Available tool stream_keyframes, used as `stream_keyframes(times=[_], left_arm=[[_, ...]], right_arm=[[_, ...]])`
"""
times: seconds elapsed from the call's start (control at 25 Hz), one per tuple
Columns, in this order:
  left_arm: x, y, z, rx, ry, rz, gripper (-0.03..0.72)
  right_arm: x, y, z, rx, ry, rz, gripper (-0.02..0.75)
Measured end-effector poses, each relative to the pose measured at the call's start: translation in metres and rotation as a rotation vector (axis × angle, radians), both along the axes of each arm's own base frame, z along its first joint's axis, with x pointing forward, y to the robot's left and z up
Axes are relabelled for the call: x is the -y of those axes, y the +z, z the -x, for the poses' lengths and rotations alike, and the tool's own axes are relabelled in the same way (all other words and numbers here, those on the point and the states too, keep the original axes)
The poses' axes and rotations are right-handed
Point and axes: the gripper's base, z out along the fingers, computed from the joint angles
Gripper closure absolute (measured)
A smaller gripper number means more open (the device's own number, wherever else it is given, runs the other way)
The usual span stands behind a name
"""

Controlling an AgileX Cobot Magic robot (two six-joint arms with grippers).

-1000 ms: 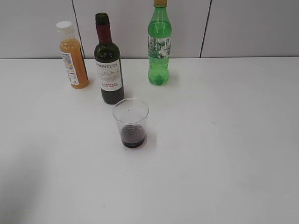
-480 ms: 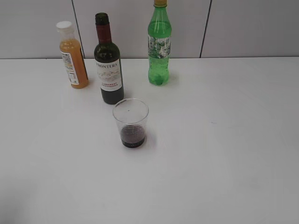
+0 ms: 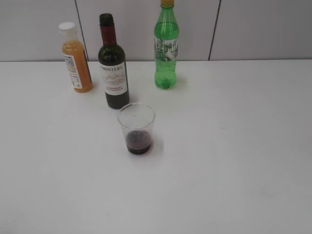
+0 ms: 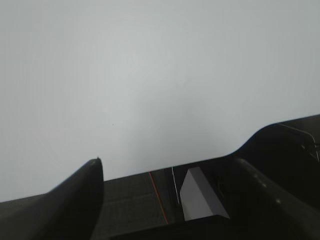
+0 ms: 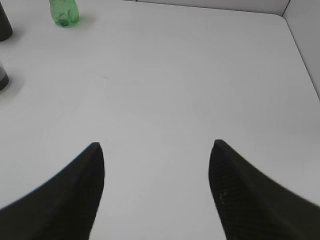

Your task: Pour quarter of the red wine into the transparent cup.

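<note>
The red wine bottle [image 3: 113, 63] stands upright and uncapped at the back of the white table, with its white label facing me. Just in front of it is the transparent cup [image 3: 136, 127], upright, with a shallow layer of dark red wine [image 3: 138, 142] at its bottom. Neither gripper shows in the exterior view. In the left wrist view my left gripper [image 4: 167, 162] is open and empty over the table's edge. My right gripper [image 5: 156, 143] is open and empty above bare table; the cup [image 5: 2, 77] and the wine bottle's base [image 5: 4, 25] lie at that view's far left edge.
An orange juice bottle [image 3: 75, 57] with a white cap stands left of the wine. A taller green soda bottle [image 3: 166, 46] stands to its right, also seen as the green bottle base [image 5: 64, 12]. The white table [image 3: 234, 146] ends at a grey wall behind.
A faint shadow at the table's lower left has faded away. The bottles and the cup have not moved.
</note>
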Motion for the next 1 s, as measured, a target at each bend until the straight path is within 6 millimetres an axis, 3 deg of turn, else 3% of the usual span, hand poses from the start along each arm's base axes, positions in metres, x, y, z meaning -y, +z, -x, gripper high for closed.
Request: stream_keyframes(times=[0.8,1.0], left_arm=[[-0.010,0.013,0.083,0.628,0.013,0.073,0.102],[-0.010,0.013,0.087,0.649,0.027,0.088,0.102]], right_arm=[[0.000,0.000,0.000,0.001,0.000,0.000,0.206],[0.000,0.000,0.000,0.000,0.001,-0.001,0.206]])
